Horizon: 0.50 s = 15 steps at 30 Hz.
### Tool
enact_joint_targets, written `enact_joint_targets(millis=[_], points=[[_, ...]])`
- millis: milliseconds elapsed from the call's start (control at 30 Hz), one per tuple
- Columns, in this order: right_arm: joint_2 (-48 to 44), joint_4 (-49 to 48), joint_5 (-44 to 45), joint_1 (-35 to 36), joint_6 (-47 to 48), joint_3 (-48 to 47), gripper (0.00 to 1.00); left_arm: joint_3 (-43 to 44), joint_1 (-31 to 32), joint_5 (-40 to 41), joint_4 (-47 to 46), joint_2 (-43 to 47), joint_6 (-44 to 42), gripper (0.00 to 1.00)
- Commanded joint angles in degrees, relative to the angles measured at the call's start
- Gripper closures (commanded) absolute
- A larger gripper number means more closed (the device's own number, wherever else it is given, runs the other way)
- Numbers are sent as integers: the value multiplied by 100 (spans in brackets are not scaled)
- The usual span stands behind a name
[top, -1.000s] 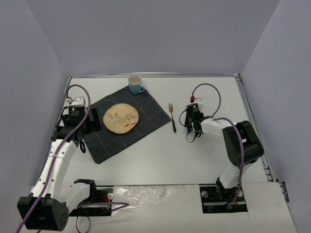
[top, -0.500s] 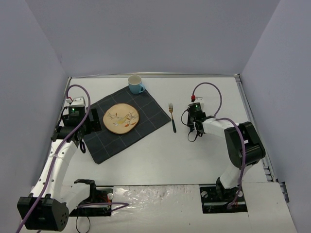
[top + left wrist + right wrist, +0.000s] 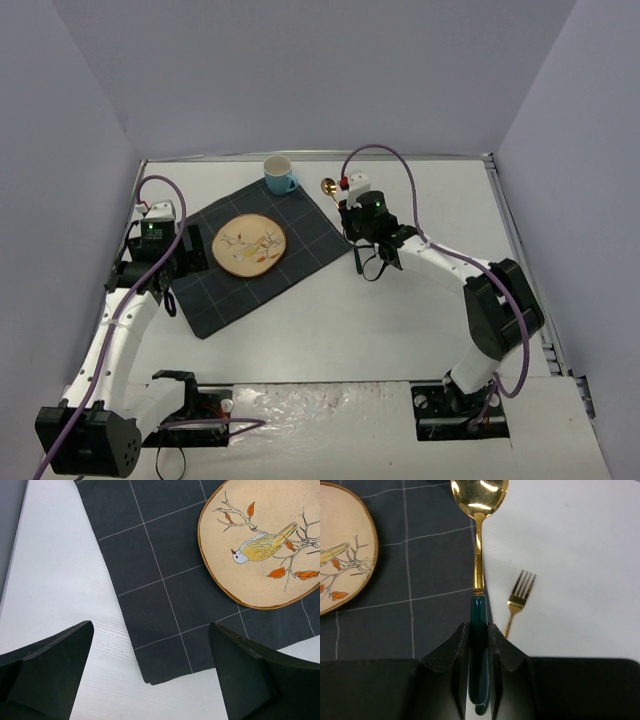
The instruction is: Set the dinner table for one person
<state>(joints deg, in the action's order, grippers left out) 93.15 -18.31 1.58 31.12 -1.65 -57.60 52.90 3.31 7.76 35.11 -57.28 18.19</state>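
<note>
1. The white counter [image 3: 430,180] fills the floor of the top view. Its railed far edge runs left to right and its side rails run away from the arm bases. I cannot tell which side is the longer.
2. A dark grey placemat [image 3: 300,225] with a pale grid lies turned at an angle on the counter's left half.
3. A tan plate [image 3: 249,244] painted with a bird sits on the placemat. A blue mug [image 3: 279,174] stands at the mat's far corner.
4. My right tool [image 3: 479,630] is pinching the dark green handle of a gold spoon [image 3: 478,580]. The spoon's long axis runs straight out from the tool, with the bowl pointing away, toward the far left of the counter.
5. The spoon hangs over the placemat's right edge.
6. A gold fork [image 3: 517,600] lies on bare counter just right of that edge, tines toward the far side.
7. My left tool [image 3: 150,627] is spread wide with nothing between its fingers. It hangs above the placemat's left corner, near the plate.
</note>
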Motion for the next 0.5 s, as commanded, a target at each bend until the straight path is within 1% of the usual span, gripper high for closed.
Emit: enact_joint_targets(millis=[0, 267, 467], points=[[547, -479, -623, 267, 393, -687, 100, 302, -32, 65, -171, 50, 1, 3], [1638, -456, -660, 547, 441, -1639, 100, 291, -32, 78, -155, 59, 1, 3], [2229, -315, -629, 584, 487, -2016, 100, 291, -27, 86, -163, 63, -3, 3]])
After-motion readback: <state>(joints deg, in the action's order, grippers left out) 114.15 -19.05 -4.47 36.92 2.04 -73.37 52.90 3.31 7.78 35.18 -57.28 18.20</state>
